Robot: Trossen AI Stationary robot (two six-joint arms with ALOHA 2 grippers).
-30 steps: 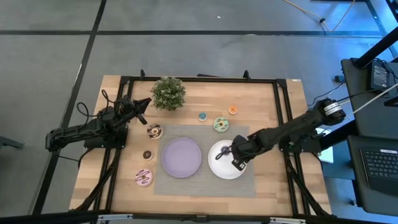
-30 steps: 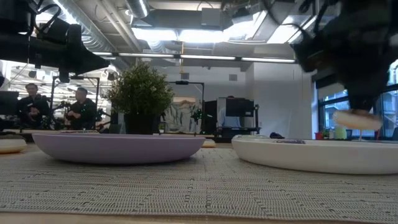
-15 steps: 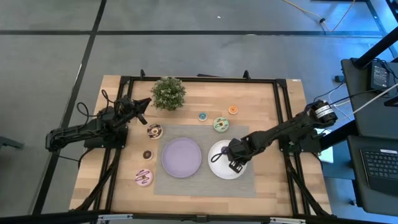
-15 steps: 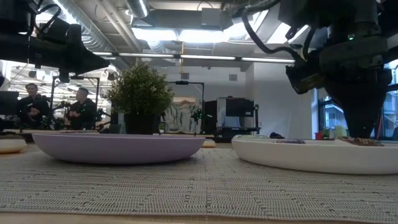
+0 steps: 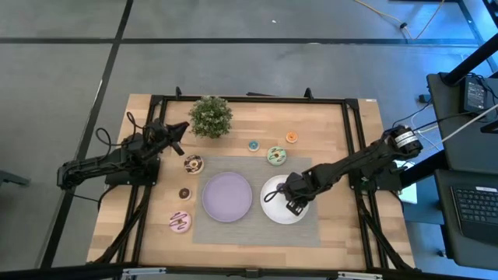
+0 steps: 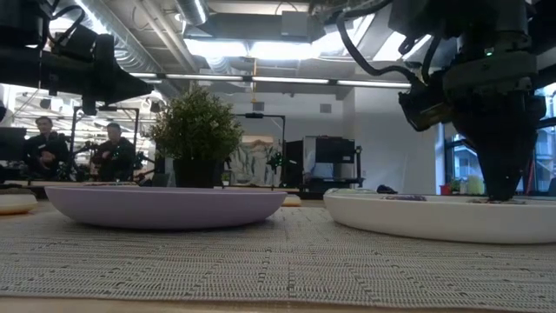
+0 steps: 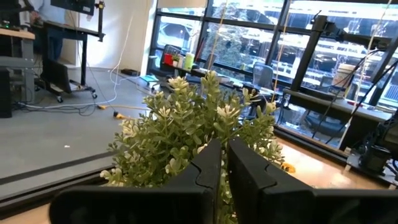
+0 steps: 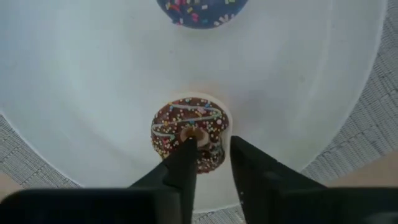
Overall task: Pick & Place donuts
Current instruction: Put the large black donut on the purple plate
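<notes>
A small brown donut (image 8: 189,134) with sprinkles lies flat on the white plate (image 8: 93,93), beside a dark-blue sprinkled donut (image 8: 199,9). My right gripper (image 8: 210,146) points down over it, open; one finger stands in the donut's hole and the other outside its rim. On the wood lie pink (image 5: 180,222), small brown (image 5: 184,193), chocolate-white (image 5: 193,163), blue (image 5: 253,145), green (image 5: 276,155) and orange (image 5: 291,137) donuts. The lilac plate (image 5: 227,196) holds nothing. My left gripper (image 5: 183,128) waits shut at the far left, facing the plant. My right gripper comes from above, pointing down, one fingertip (image 8: 188,146) in the hole of the brown donut and the other past its near rim (image 8: 208,158). The donut rests flat on the white plate. Whether the fingers touch it, I cannot tell.
A potted plant (image 5: 210,117) stands at the far left of the table, right before my left gripper (image 7: 224,155). Both plates sit on a grey woven mat (image 5: 249,229). Black frame rails run along the table's edges.
My right gripper has come down onto the white plate, shifting a little toward the table's left, with the brown donut. The donut, held clear above the plate a second ago, now lies on it.
</notes>
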